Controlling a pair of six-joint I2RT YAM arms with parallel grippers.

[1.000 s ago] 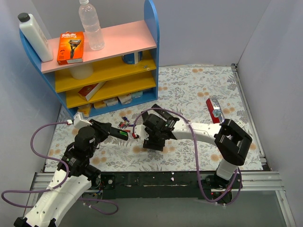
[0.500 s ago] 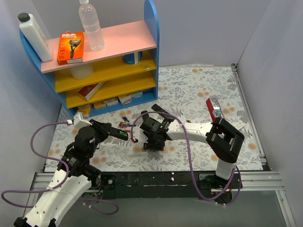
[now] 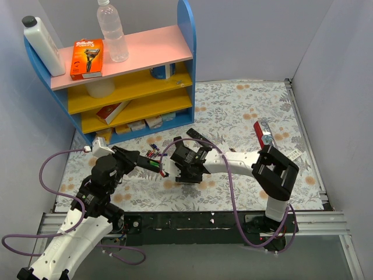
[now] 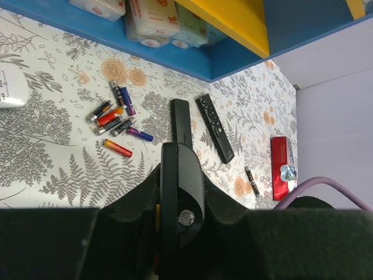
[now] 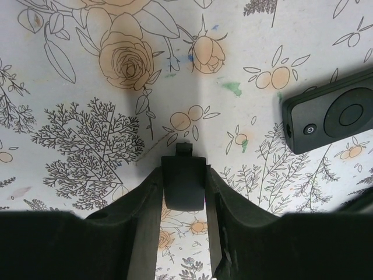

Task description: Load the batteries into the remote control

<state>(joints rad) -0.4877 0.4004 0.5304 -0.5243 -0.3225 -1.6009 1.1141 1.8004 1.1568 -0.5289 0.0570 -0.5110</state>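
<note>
Top external shows grey walls (image 3: 256, 35) around the floral mat (image 3: 245, 111); my left gripper (image 3: 136, 153) clamps a narrow black remote (image 4: 182, 186); my right gripper (image 5: 183, 172) pinches a small black tabbed piece (image 5: 183, 189); a slim battery (image 4: 252, 181) lies near the red slab (image 4: 281, 166).

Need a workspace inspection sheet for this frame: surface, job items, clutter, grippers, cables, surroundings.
Surface: floral-print table cover, lying flat.
Job's things: slim black buttoned remote beside a second black remote, close but apart; another black remote, green showing in its open battery bay, at the left gripper's tips.
Clutter: heap of red, orange and purple cells; small dark cell next to a red flat pack.
Grippers: left gripper jaws shut, apparently on a black remote; right gripper jaws flank a small black tabbed piece, grip unconfirmed.
Cables: purple left cable and purple right cable hang in loops; no snag seen.
Surroundings: blue shelf unit holding a white bottle, clear bottle and orange razor box; grey walls.
</note>
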